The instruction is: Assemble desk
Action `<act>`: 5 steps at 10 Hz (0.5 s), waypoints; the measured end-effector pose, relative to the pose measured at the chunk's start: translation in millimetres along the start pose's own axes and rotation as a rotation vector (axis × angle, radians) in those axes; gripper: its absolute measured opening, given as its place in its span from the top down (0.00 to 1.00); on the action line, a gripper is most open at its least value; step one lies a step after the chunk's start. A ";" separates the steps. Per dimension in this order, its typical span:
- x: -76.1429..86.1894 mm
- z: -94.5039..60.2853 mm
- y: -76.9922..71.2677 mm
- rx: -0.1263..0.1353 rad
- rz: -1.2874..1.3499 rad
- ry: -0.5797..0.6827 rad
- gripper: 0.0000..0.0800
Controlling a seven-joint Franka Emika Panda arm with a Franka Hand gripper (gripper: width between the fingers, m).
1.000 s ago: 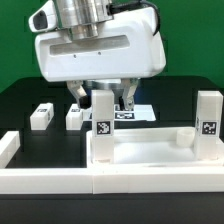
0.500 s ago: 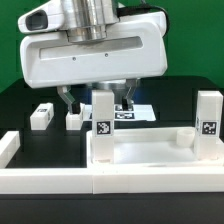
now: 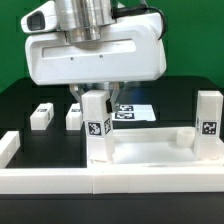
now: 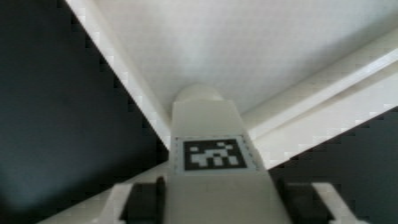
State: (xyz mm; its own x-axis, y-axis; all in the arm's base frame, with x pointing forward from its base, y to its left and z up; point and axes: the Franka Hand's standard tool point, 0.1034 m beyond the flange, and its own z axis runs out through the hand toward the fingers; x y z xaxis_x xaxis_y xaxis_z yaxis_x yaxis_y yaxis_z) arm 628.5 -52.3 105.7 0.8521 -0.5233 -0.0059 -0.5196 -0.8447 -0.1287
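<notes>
Far left: one loose leg [image 3: 40,115] lies on the black table [image 3: 20,95].
Next: a second loose leg [image 3: 73,117] lies near it, apart.
Centre: the gripper [image 3: 97,98] has its fingers closed in on the top of the held leg [image 3: 96,130], which stands at the left end of the desk panel [image 3: 150,152].
Right: the right leg [image 3: 208,118] stands upright at the panel's right end.

The panel's [image 3: 150,150] middle is open from above. A first leg [image 3: 96,128] rises at its end on the exterior view's left, a second leg [image 3: 208,118] at the opposite end; a wall [image 3: 50,180] runs just before it.
</notes>
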 end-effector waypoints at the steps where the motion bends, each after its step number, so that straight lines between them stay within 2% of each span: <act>1: -0.2 -1.1 -1.9 -0.002 0.202 -0.002 0.64; 2: -0.3 -2.6 -4.0 0.001 0.446 -0.012 0.64; 4: -2.3 -0.6 -10.6 0.032 0.859 -0.029 0.64; 5: -3.0 1.8 -10.8 0.051 0.972 -0.028 0.64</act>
State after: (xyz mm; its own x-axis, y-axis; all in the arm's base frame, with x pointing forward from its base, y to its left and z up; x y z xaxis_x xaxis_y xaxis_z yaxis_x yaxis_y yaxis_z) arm 631.7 -41.4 105.3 0.0545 -0.9863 -0.1560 -0.9944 -0.0394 -0.0979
